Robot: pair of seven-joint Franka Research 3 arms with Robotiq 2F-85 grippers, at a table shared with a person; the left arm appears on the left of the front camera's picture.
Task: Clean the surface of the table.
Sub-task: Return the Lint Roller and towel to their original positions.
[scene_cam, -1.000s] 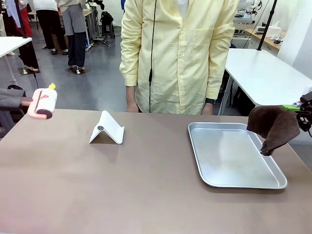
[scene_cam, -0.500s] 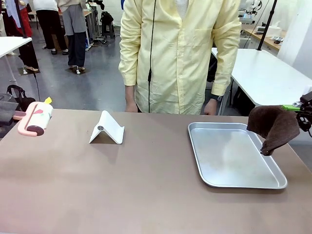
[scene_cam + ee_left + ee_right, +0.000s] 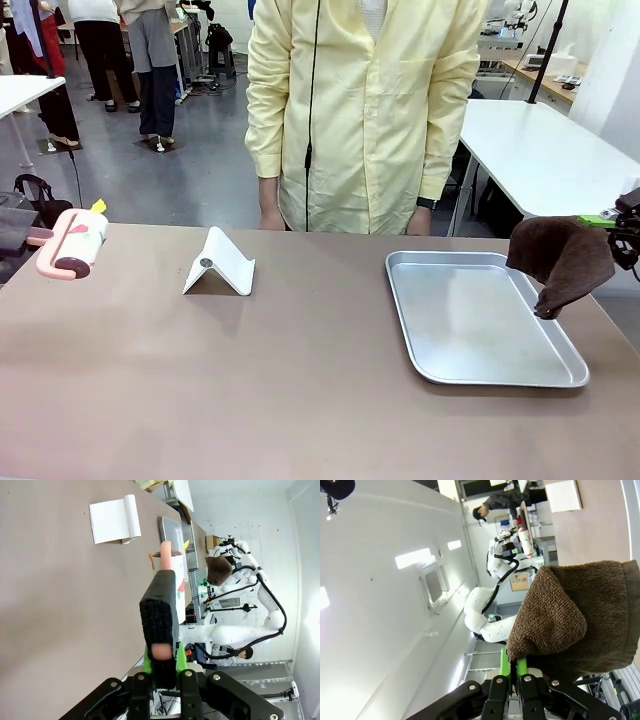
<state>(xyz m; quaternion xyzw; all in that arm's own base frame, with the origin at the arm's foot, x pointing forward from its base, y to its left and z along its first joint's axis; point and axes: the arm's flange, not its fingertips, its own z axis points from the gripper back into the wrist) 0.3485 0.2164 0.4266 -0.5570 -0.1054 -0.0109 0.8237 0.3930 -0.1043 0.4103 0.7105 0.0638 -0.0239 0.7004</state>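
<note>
The table [image 3: 250, 380] has a matte brownish top. In the left wrist view my left gripper [image 3: 161, 645] is shut on the pink handle of a lint roller [image 3: 172, 567]. In the front view the roller [image 3: 75, 243] hangs at the table's far left edge, its dark end low over the top. At the right edge of the front view my right gripper [image 3: 622, 230] is shut on a brown cloth [image 3: 562, 260]. The cloth droops over the right rim of a silver tray [image 3: 430, 370]. The right wrist view shows the cloth [image 3: 575, 620] pinched between the green pads [image 3: 504, 666].
A white folded stand [image 3: 220, 265] sits left of centre near the far edge. A person in a yellow coat [image 3: 365, 110] stands at the far side, hands down behind the table edge. White-topped tables [image 3: 545, 150] stand beyond on the right.
A second ago the lint roller was higher and tilted; it has come down and slightly left to the table's edge and has stayed there since. The right gripper and cloth have not moved.
</note>
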